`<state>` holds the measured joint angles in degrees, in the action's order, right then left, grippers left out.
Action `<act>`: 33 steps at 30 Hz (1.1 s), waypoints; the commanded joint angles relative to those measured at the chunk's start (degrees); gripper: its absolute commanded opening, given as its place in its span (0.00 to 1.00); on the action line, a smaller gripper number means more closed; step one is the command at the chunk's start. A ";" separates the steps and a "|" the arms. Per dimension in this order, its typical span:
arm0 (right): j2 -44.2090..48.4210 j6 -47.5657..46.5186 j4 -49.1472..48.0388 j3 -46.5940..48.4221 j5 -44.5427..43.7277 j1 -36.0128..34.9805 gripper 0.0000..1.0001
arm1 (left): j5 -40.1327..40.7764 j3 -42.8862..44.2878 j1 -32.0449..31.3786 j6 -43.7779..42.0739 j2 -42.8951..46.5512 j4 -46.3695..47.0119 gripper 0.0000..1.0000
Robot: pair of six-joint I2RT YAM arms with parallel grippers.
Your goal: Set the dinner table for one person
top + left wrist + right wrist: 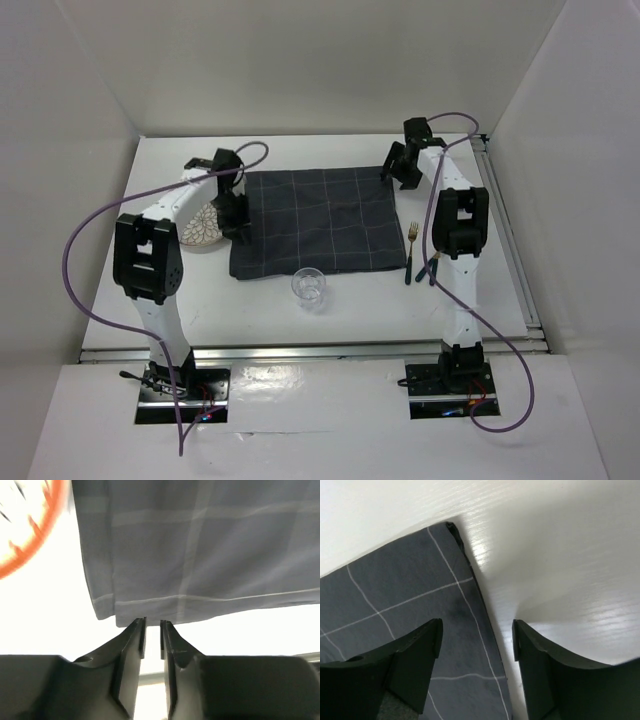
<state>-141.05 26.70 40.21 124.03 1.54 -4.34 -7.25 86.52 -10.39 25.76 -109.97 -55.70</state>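
Holds left jaws nearly clenched at the cloth's [315,222] left hem, right jaws released astride its far-right corner. Has cloth spread mid dinner table [170,300] surface; leaves plate [203,230] left, glass [309,288] nearside, fork [411,250] right of cloth, unplaced.

Place: a robot test cell in a lab.
Work surface: large flat white rectangular tabletop with a metal rail edge [250,310].
Enclosure: plain white panel walls [320,60] stand behind the tabletop and at both its sides.
Machinery: black-and-white left robot arm [150,265] and right robot arm [458,235], bolted on black base plates [182,397] at the tabletop's near edge.
Wiring: exposed purple cables [66,262] loop off the arms.
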 commanded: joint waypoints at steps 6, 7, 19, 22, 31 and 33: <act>15.00 -2.35 1.89 -3.70 0.22 0.21 0.77 | 4.51 18.60 3.61 5.17 0.55 -8.19 0.44; 16.67 -2.35 1.89 -6.58 0.22 -0.31 0.77 | 6.00 18.60 4.76 6.48 0.55 -8.19 0.44; 35.84 -3.40 -1.01 -26.55 3.11 -0.32 0.78 | -2.86 0.24 25.59 13.97 8.45 6.56 0.94; 36.46 -3.41 0.14 -27.17 3.73 -0.32 0.84 | -4.00 -3.54 27.79 15.37 7.76 9.28 0.94; 40.76 -3.93 2.59 -28.40 0.58 -0.32 0.86 | -3.21 -8.39 29.11 17.31 2.84 17.46 0.79; 41.47 -3.93 2.60 -28.40 0.57 -0.32 0.86 | -2.60 -8.91 29.64 17.31 2.83 17.99 0.74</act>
<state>-104.55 23.68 41.82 95.13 3.57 -4.36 -9.85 78.08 18.39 42.30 -106.69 -41.23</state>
